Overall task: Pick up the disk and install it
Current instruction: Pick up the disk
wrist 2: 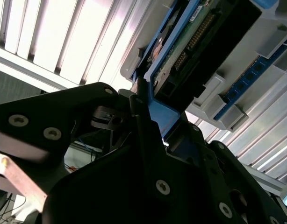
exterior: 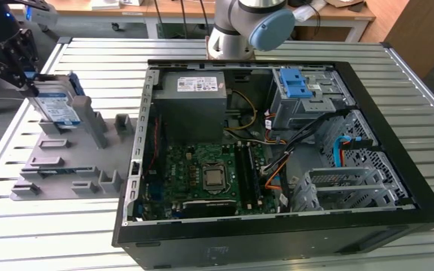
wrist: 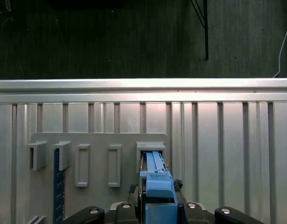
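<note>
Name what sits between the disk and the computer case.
In the exterior view, a grey holder with empty slots and upright posts fills the stretch between the disk and the case. It lies on the slatted table.

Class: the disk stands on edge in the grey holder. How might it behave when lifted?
Probably stiff and heavy for its size: the disk is a metal slab in a blue frame. Standing on edge in the holder, it could tip if pushed.

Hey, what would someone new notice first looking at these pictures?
The open black computer case dominates the middle of the exterior view, green motherboard exposed. At that view's left, the gripper clamps the disk, which stands on edge in a grey slotted fixture.
</note>
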